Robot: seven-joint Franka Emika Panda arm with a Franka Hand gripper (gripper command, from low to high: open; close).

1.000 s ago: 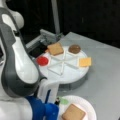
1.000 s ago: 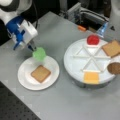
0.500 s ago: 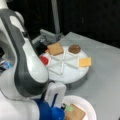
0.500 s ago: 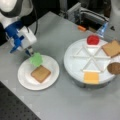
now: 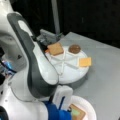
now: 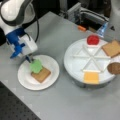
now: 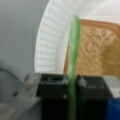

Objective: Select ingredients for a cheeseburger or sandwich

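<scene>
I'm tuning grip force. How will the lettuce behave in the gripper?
The lettuce stands straight on edge between the gripper pads, so it is probably fairly stiff. It looks thin and flat, likely light. Held over the toast, it may tip once released.

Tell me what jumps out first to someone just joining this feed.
The gripper pinching a green lettuce on edge over the toast on the white plate, at a front view's left. Next, the divided tray at that view's right, with tomato, second toast, patty and cheese in separate compartments.
</scene>
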